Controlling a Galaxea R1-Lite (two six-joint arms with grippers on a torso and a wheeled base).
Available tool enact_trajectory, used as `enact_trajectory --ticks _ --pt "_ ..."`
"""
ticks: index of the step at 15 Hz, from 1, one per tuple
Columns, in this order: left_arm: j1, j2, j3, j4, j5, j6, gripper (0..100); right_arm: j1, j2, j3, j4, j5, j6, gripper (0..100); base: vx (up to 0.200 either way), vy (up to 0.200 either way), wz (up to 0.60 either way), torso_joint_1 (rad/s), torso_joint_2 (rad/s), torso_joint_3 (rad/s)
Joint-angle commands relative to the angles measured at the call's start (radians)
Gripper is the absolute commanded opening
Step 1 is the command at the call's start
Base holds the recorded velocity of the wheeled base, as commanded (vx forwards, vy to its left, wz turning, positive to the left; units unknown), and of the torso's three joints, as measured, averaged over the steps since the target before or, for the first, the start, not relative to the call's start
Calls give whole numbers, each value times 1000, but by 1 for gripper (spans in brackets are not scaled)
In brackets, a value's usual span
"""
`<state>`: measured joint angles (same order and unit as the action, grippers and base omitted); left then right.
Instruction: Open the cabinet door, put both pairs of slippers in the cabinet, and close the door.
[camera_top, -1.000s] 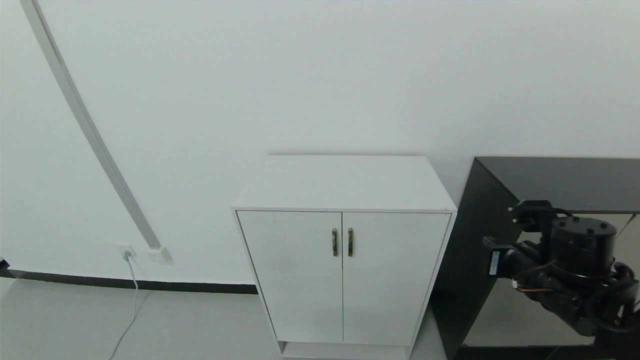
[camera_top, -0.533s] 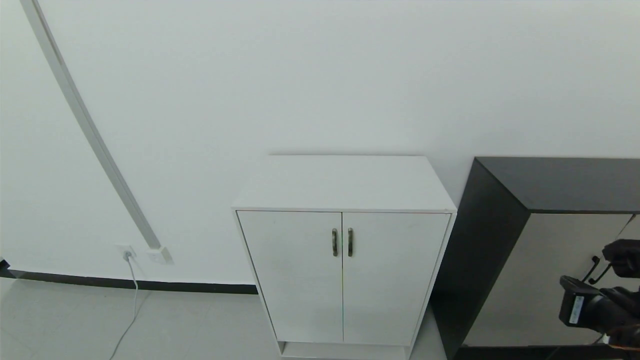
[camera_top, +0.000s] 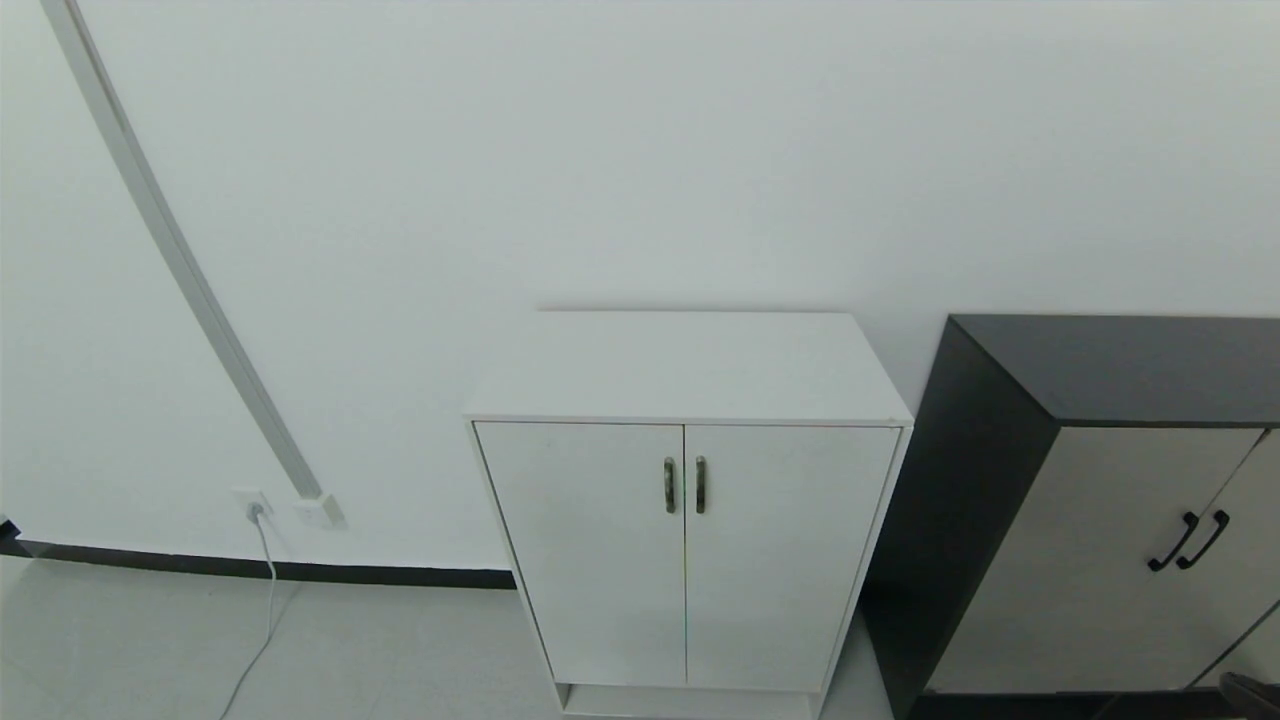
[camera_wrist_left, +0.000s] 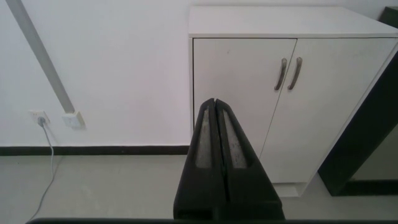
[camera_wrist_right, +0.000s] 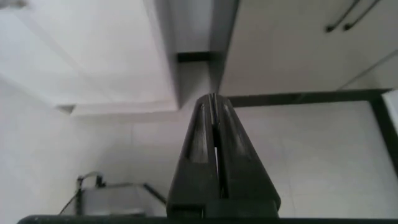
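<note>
One white cabinet (camera_top: 690, 370), two shut doors (camera_top: 590, 550), floor (camera_top: 400, 650) stretching leftward; left gripper (camera_wrist_left: 215, 106) and right gripper (camera_wrist_right: 214, 102) both pinched together.

Head cam sits high, facing forward and down at the white cabinet (camera_top: 686, 520) and black cabinet (camera_top: 1080, 500) from mid range. Left wrist cam sits lower and closer, looking along the left gripper (camera_wrist_left: 215, 106) roughly level at the same white cabinet front; it shares that and the wall socket (camera_top: 258, 503) with the head cam. Right wrist cam looks along the right gripper (camera_wrist_right: 214, 102) down at the floor (camera_wrist_right: 311, 162) by the gap between the 2 cabinets, sharing the black cabinet's handles (camera_top: 1188, 540) with the head cam.
</note>
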<state>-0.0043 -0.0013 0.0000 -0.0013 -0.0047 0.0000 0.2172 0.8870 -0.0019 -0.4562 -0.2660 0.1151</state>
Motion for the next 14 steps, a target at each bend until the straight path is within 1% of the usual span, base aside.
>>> enact_trajectory --ticks 1,2,3,5,8,9,10,11,12,14 --pt "0 1 0 0 0 0 0 1 -327 -7 244 123 -38 0 0 0 0 0 0 0" --pt "0 1 0 0 0 0 0 1 -362 -9 280 146 -46 0 0 0 0 0 0 0" --pt "0 1 0 0 0 0 0 1 -419 -7 338 200 -51 0 0 0 0 0 0 0" --pt "0 1 0 0 0 0 0 1 -464 -4 390 235 -51 0 0 0 0 0 0 0" --pt "0 1 0 0 0 0 0 2 -513 -4 401 278 -51 0 0 0 0 0 0 0" --pt "0 1 0 0 0 0 0 1 -528 -6 402 281 -52 0 0 0 0 0 0 0" --pt "0 1 0 0 0 0 0 2 -557 -4 416 267 -89 0 0 0 0 0 0 0" --pt "0 1 0 0 0 0 0 -12 -563 -7 430 243 -152 0 0 0 0 0 0 0" --pt "0 1 0 0 0 0 0 -32 -568 -10 432 215 -184 0 0 0 0 0 0 0" --pt "0 1 0 0 0 0 0 -33 -580 -10 432 212 -190 0 0 0 0 0 0 0"
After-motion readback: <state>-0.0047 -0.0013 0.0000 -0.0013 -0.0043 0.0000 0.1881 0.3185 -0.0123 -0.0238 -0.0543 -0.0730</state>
